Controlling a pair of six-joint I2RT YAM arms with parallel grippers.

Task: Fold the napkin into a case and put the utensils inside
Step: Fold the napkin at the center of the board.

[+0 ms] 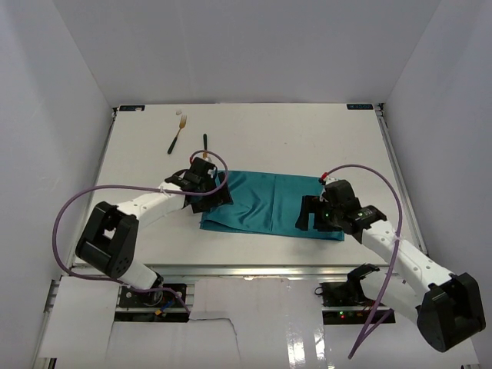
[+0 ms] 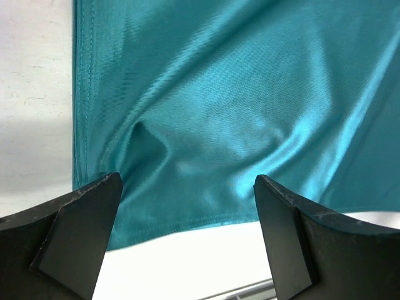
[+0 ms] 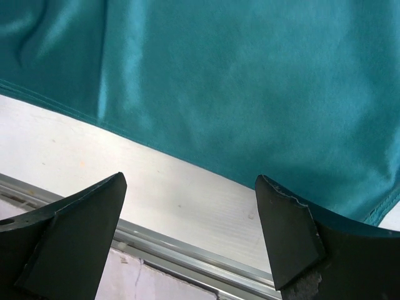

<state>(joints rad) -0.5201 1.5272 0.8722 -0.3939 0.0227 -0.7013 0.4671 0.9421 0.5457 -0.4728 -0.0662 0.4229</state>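
The teal napkin [image 1: 269, 201] lies as a long folded strip across the middle of the table. My left gripper [image 1: 211, 191] hovers open over its left end; the left wrist view shows wrinkled cloth [image 2: 237, 112] between the spread fingers of that gripper [image 2: 187, 187]. At the strip's right end my right gripper [image 1: 311, 213] is open as well, and in its own view the gripper [image 3: 190, 187] stands over the napkin's near hem [image 3: 250, 81]. The fork [image 1: 177, 132] and the knife [image 1: 206, 146] rest on the table behind the left gripper, away from the cloth.
The white table [image 1: 307, 138] is walled in by white panels on three sides. Its metal front rail [image 3: 187, 250] runs just below the right gripper. Purple cables [image 1: 69, 215] loop off both arms.
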